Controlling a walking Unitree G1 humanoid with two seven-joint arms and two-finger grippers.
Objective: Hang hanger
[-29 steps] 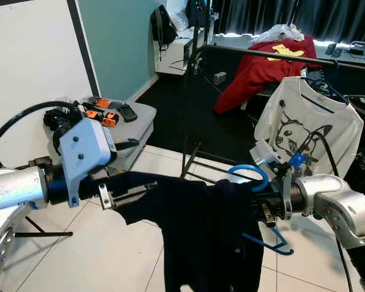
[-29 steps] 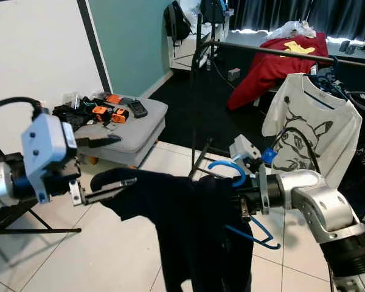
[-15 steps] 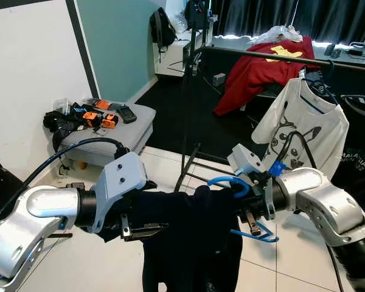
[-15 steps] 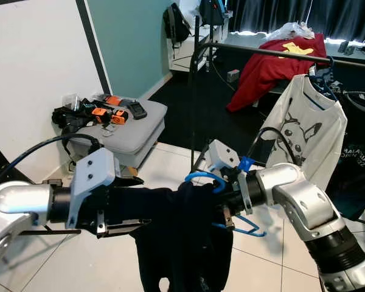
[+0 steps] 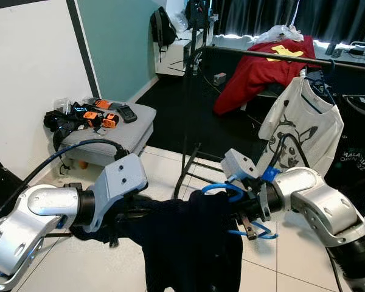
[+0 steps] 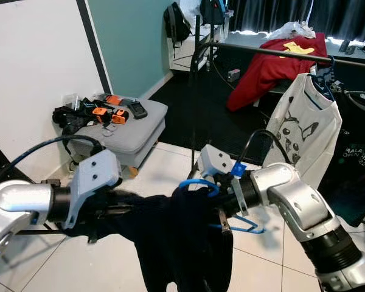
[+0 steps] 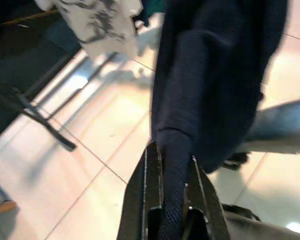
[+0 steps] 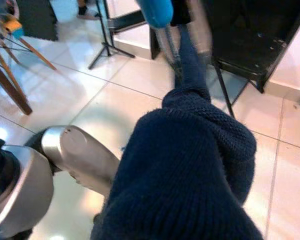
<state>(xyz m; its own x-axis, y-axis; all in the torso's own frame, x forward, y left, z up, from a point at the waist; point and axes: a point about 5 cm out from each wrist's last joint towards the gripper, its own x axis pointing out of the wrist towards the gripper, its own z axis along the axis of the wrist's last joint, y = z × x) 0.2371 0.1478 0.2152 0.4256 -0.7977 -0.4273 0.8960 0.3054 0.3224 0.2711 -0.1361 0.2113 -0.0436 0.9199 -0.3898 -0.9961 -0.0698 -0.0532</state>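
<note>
Left gripper (image 7: 172, 192) pinching navy sweater (image 5: 191, 243); right gripper's (image 5: 248, 226) hold on blue hanger (image 5: 222, 190) unclear.

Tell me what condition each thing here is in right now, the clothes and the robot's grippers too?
Navy sweater: draped on the blue hanger, held up between both arms.
Blue hanger: held by the right arm, not on the rail.
Left gripper: shut on the sweater fabric.
Right gripper: at the hanger.
White shirt: hanging on the rail.
Red garment: lying on furniture behind the rail.

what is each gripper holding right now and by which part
The left gripper pinches a fold of the dark navy sweater. The right gripper appears to hold the blue hanger near its hook.
</note>
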